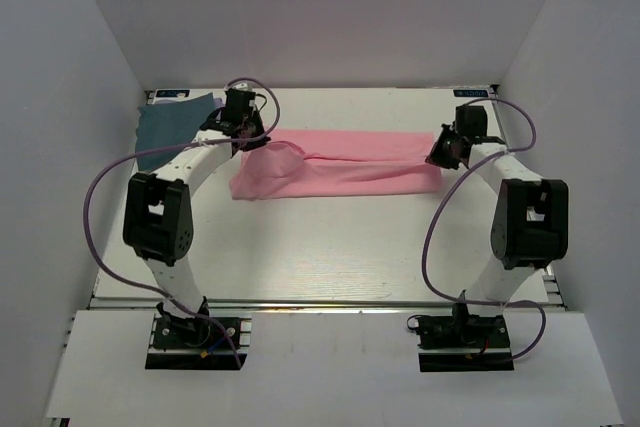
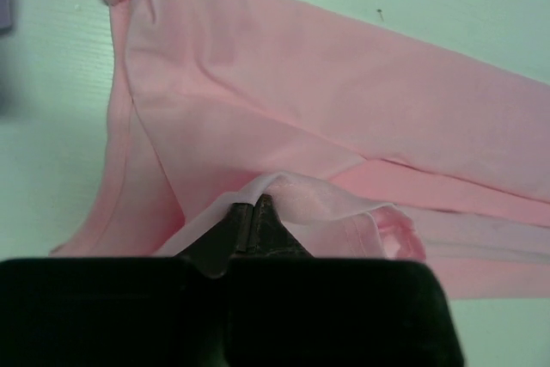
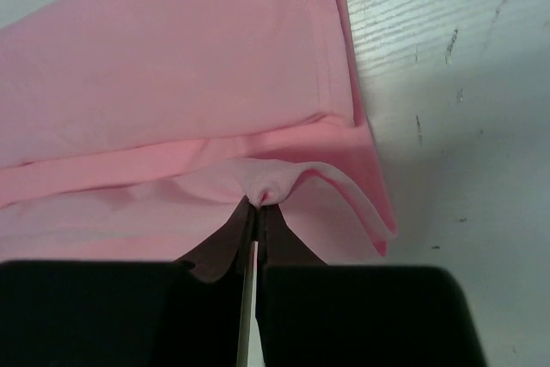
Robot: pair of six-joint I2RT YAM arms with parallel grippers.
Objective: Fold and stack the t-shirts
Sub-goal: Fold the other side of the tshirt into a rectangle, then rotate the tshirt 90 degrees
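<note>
Cloth held at both ends: left fingers (image 2: 230,234) and right fingers (image 3: 225,247) each clench one end of the pink t-shirt (image 1: 340,179), its long axis running left-right across the upper middle of the worktop (image 1: 330,257).

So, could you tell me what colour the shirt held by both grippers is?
The shirt is light pink, clearest in the top view.

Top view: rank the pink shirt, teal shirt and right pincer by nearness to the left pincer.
1. pink shirt, gripped by the left pincer.
2. teal shirt, just left, back corner.
3. right pincer, far right, gripping the shirt's other end.
</note>
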